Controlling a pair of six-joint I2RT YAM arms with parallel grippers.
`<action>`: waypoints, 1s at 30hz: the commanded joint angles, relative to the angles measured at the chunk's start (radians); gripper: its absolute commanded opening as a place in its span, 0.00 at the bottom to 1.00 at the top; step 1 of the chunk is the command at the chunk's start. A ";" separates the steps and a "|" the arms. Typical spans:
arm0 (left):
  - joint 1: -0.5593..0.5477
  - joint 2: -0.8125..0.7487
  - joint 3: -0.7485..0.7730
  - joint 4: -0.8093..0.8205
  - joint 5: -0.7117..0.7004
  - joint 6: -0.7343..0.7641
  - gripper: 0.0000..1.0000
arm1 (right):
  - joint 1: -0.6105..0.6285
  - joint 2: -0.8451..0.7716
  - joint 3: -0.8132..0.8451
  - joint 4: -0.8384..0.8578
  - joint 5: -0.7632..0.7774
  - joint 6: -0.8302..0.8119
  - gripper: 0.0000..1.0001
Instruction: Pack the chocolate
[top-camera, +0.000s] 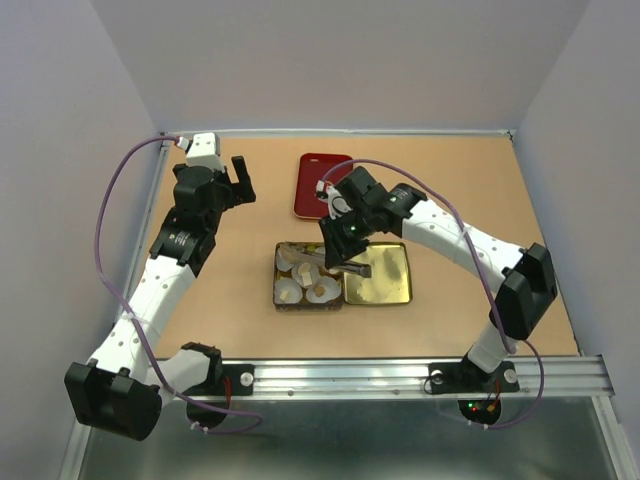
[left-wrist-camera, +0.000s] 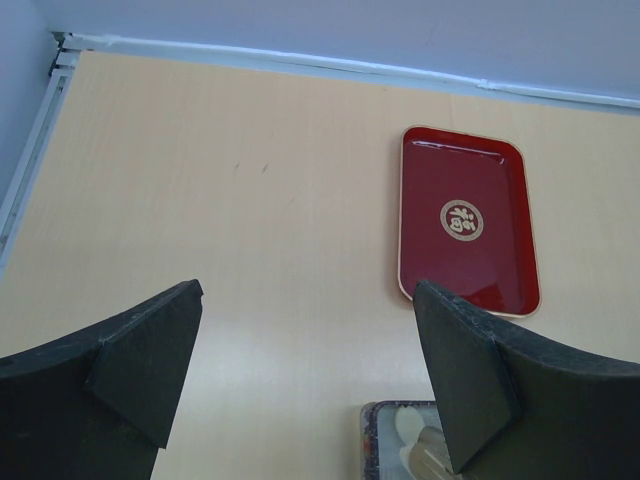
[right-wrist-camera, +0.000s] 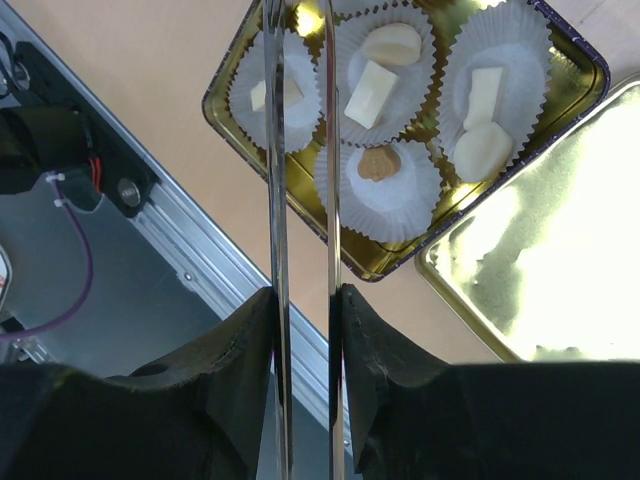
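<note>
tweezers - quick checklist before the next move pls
1. Tweezers clamped in right gripper: ok.
2. Piece between the tweezer tips: cannot tell, the tips run out of the right wrist view.
3. Tin open, lid lying beside it: ok.
4. Paper cups holding chocolate: ok.
5. Left gripper open, off to the left, not touching the tin: ok.

Open tabletop (left-wrist-camera: 250, 180) ahead of left gripper (left-wrist-camera: 305, 300)
</note>
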 joint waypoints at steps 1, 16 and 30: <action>-0.008 -0.001 0.055 0.009 -0.007 0.014 0.99 | 0.010 0.016 0.002 0.003 0.001 -0.021 0.38; -0.008 0.000 0.056 0.009 -0.007 0.013 0.99 | 0.010 0.030 0.069 0.004 0.045 -0.018 0.41; -0.006 -0.003 0.055 0.009 -0.006 0.013 0.99 | 0.008 -0.038 0.179 0.035 0.183 0.009 0.40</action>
